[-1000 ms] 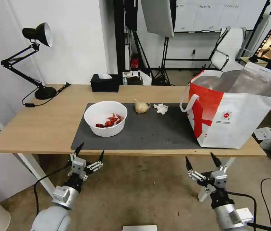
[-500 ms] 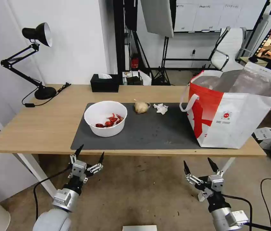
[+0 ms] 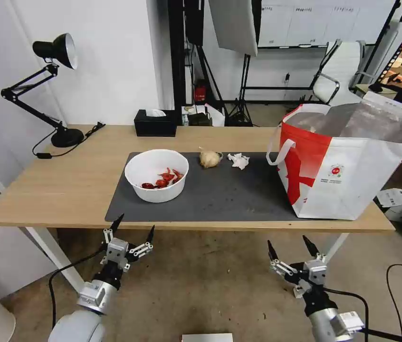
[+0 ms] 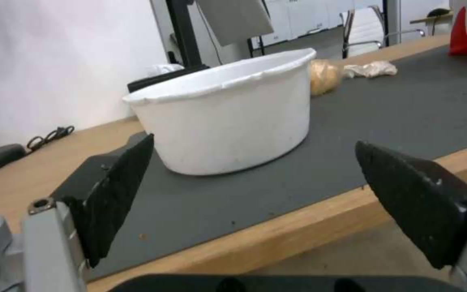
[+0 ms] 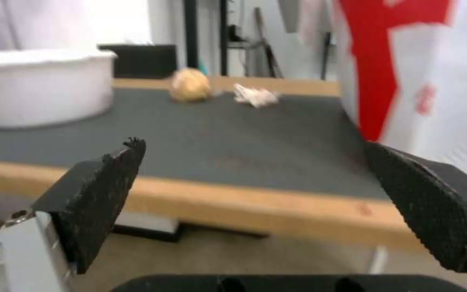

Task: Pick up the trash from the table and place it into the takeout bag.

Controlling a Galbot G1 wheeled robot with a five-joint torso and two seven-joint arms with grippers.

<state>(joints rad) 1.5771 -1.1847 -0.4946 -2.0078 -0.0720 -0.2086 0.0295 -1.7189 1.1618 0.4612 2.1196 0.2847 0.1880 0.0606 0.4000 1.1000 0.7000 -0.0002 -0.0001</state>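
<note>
A: We hold our left gripper [image 3: 134,225] below the near edge of the table [image 3: 44,190], at about 7 o'clock from the white paper bowl [image 3: 157,175], its claw spread wide and gripping nothing.

B: Our right gripper [image 3: 290,245] hangs just as high, at about 7 o'clock from the takeout bag [image 3: 341,166], its claw wide and bare too.

A: The bowl sits on the left part of the dark grey mat [image 3: 224,194] with red food scraps [image 3: 164,178] inside.

B: At 2 o'clock from the bowl we see the yellowish plastic wad [image 3: 209,158], and just at its 3 o'clock the small white tissue wad [image 3: 238,160], apart from it.

A: The bag stands upright on the right end of the table, mouth open, foil lining showing.

B: The black tissue box [image 3: 155,123] sits at 12 o'clock from the bowl, near the far edge.
</note>
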